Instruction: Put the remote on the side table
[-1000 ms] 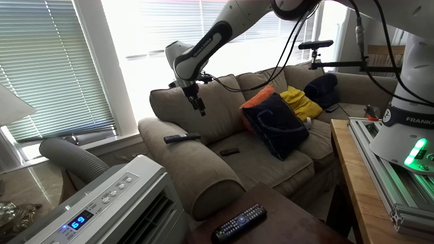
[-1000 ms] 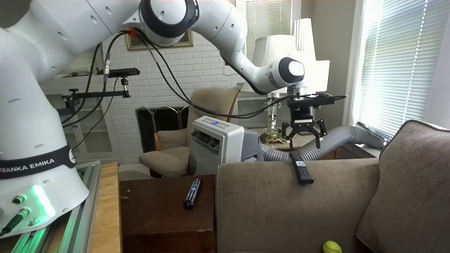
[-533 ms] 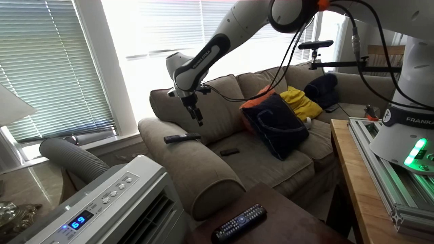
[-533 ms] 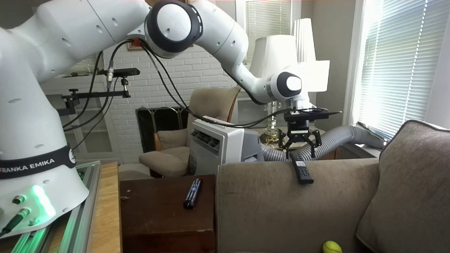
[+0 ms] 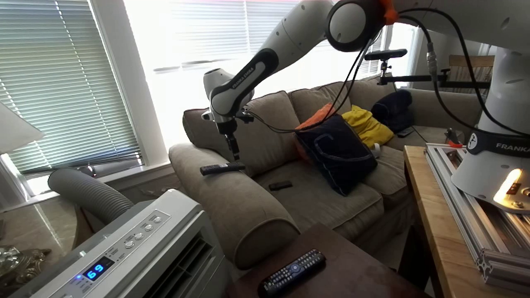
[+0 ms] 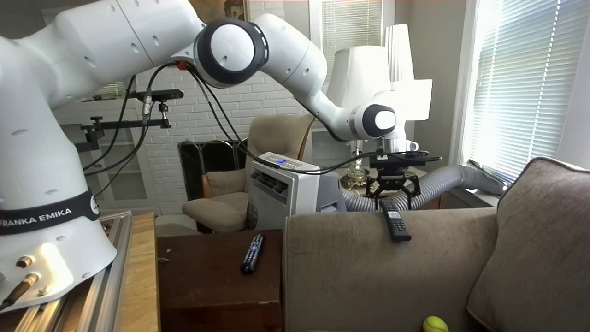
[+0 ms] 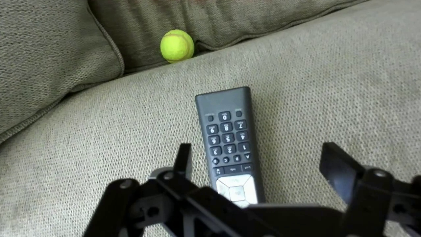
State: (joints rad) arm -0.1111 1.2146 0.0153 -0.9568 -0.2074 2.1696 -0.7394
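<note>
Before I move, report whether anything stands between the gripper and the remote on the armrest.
Nothing visible does: in the wrist view, the open gripper frames the remote directly, and the tennis ball lies past its far end.

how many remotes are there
3, apparently: keypad remote on armrest, dark remote on seat, blue-centred remote on side table. A distant slab may be another; others may be hidden.

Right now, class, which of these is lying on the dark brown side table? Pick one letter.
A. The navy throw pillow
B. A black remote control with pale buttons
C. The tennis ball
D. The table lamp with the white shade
B: both exterior views show the black remote control with pale buttons lying on top of the dark brown side table, beside the sofa's armrest.
</note>
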